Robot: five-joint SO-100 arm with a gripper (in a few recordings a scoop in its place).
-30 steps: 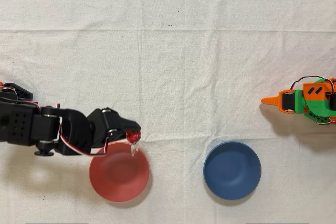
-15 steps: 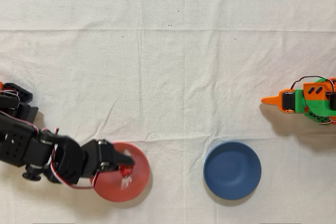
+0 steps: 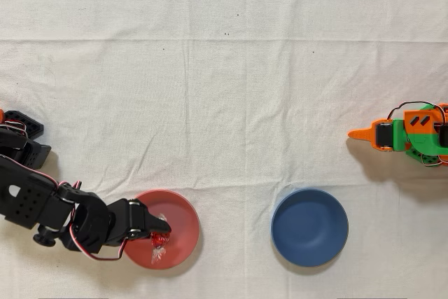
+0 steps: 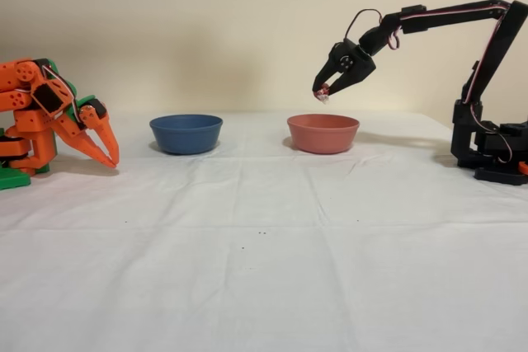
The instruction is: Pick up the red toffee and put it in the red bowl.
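The red bowl (image 3: pixel 179 218) sits near the bottom left of the overhead view, and right of centre in the fixed view as the red bowl (image 4: pixel 322 133). My black gripper (image 3: pixel 162 232) reaches in from the left over the bowl's left half. It is shut on the red toffee (image 3: pixel 158 240), whose clear wrapper end hangs below it. From the side, the gripper (image 4: pixel 322 92) hangs tilted downward a little above the bowl, with the toffee (image 4: pixel 323 96) pinched at its tips, clear of the bowl.
A blue bowl (image 3: pixel 309 227) stands to the right of the red one on the white cloth; in the fixed view the blue bowl (image 4: pixel 186 133) is to its left. The idle orange arm (image 3: pixel 408 134) rests at the right edge.
The gripper has carried the toffee from the bowl's upper rim down and left in the overhead picture, so that it is over the bowl's inside. The arm has swung with it.
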